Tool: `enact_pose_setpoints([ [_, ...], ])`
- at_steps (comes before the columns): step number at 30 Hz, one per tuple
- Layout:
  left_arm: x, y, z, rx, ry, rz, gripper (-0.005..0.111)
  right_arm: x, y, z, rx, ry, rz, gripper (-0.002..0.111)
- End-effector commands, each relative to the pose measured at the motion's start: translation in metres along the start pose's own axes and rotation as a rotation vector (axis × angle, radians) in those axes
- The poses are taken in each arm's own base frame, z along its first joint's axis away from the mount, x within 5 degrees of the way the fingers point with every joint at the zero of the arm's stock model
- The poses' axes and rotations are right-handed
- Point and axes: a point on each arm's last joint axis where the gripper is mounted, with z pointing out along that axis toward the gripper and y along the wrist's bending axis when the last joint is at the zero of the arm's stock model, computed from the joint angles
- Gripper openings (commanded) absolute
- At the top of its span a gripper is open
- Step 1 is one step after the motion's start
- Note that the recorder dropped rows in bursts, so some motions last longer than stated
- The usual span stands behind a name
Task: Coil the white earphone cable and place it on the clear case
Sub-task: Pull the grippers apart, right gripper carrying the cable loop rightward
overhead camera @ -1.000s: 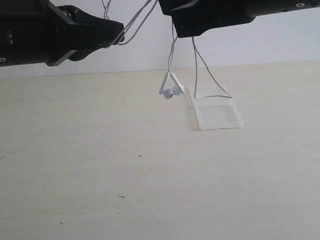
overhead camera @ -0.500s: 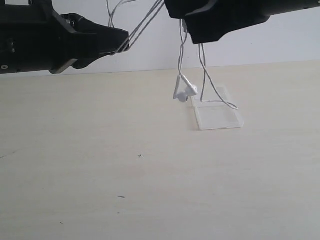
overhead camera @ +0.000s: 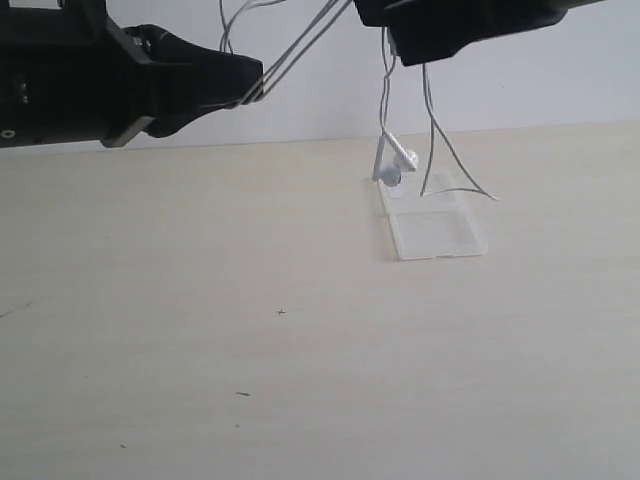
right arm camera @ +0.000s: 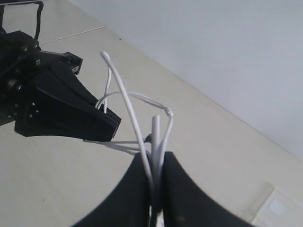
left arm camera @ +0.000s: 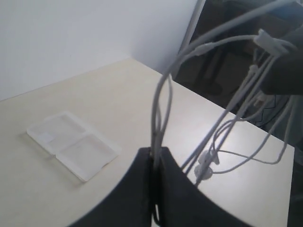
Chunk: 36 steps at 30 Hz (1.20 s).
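The white earphone cable hangs clear of the bench, strung in several strands between the two grippers high above it. From the right gripper more strands drop toward the clear case. The two earbuds dangle at the case's far left corner in the exterior view; I cannot tell whether they touch it. A loose loop of cable bends out over the far half of the case. The case lies flat on the bench, right of the middle, with a small white square in one compartment's corner. The left gripper has its jaws pressed together on a bunch of strands. The right gripper's jaws are pinched tight on several strands too, and one cable end sticks up past them.
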Motion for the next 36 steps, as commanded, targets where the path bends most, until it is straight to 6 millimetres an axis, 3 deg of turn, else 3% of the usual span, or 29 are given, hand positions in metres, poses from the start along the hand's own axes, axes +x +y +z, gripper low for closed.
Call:
enact_pose_setpoints([
  [1, 0.007, 0.010, 0.001, -0.075, 0.030, 0.027, 0.012, -0.012, -0.003, -0.012, 0.033, -0.080, 0.026, 0.000],
  [6, 0.005, 0.009, 0.001, -0.071, 0.008, -0.011, 0.042, -0.009, -0.003, -0.003, 0.020, -0.049, 0.037, 0.000],
  [9, 0.002, 0.005, 0.001, -0.031, -0.004, -0.027, 0.051, -0.005, -0.004, 0.006, 0.010, -0.016, 0.041, 0.000],
  [21, -0.016, -0.005, -0.004, 0.018, -0.059, 0.002, 0.051, 0.012, -0.016, 0.049, 0.066, 0.099, 0.006, 0.000],
  [36, -0.013, 0.005, -0.004, -0.091, -0.026, 0.054, 0.051, 0.021, -0.036, 0.044, 0.289, 0.207, -0.032, 0.000],
])
